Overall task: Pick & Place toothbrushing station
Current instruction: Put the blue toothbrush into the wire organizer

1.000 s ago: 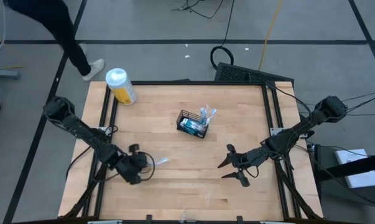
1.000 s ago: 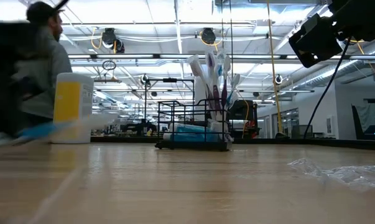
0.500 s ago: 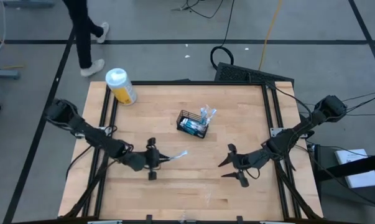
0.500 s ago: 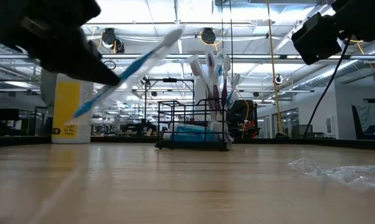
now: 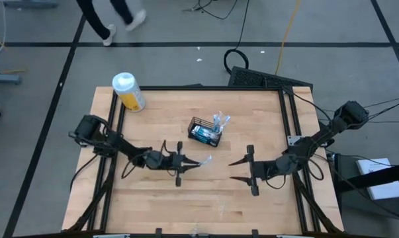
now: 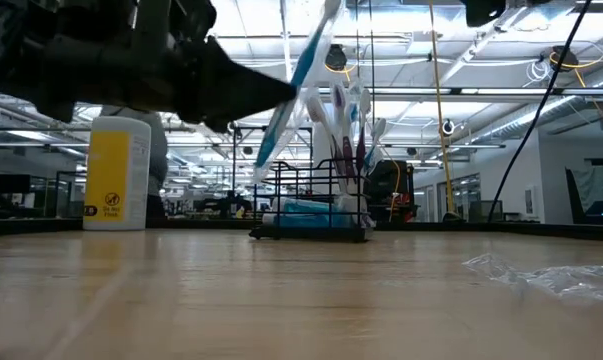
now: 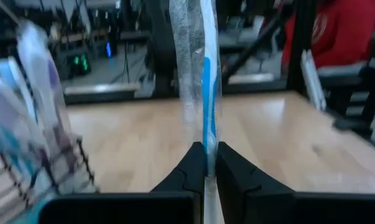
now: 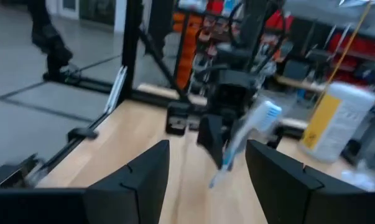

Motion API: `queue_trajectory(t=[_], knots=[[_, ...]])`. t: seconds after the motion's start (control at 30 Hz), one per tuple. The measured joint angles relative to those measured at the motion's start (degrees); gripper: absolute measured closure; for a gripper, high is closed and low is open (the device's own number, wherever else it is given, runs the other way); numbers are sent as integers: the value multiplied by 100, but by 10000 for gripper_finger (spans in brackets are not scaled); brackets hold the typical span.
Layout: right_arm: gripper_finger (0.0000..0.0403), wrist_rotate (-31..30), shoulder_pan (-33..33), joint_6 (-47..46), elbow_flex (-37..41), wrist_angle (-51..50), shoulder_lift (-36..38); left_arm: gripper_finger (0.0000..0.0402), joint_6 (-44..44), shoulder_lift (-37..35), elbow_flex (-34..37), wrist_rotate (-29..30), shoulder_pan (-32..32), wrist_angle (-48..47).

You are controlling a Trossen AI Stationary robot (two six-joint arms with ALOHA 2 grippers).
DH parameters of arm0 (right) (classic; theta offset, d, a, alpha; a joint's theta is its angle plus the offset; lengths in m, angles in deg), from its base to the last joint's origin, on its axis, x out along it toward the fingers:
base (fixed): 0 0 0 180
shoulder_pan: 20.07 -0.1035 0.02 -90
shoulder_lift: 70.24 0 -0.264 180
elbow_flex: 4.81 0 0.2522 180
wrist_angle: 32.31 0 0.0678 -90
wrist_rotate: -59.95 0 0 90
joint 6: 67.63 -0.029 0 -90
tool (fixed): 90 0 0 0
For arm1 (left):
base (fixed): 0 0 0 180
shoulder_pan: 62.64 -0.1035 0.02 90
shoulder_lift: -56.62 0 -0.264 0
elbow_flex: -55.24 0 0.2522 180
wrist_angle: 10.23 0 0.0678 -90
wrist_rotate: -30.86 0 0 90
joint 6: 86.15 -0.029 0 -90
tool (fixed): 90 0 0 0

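The black wire-mesh basket stands on the table's middle with toothbrushes upright in it and a teal tube lying in it; it also shows in the low view. My left gripper is just near-left of the basket, shut on a white-and-blue toothbrush in a clear wrapper. My right gripper is open and empty, right of the left one, its fingers pointing toward the table's left. My left gripper pinches the toothbrush's handle between its two fingers, near the handle's lower end. The brush runs on out past the fingertips, across the fingers. It is lifted clear of the table and slants up, head uppermost.
A yellow bottle with a white cap stands at the table's far left corner. A crumpled clear wrapper lies near the front edge. A person's legs pass beyond the far left corner.
My left gripper has gone from the near left toward the table's right and the basket, rising with the toothbrush. The brush, low over the table before, now slants steeply up. My right gripper has turned so its fingers point toward the table's left.
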Motion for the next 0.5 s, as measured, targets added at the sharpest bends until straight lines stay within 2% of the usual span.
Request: queue_trajectory(t=[0.13, 0.33, 0.5], knots=[[197, 52, 238, 158, 522, 984, 0, 385, -135, 169, -7, -273, -250, 707], [197, 865, 1030, -300, 1680, 3087, 0, 385, -204, 183, -83, -688, -519, 950], [197, 1663, 1641, -607, 1794, 3292, -12, 385, -225, 181, -261, -887, -652, 863]])
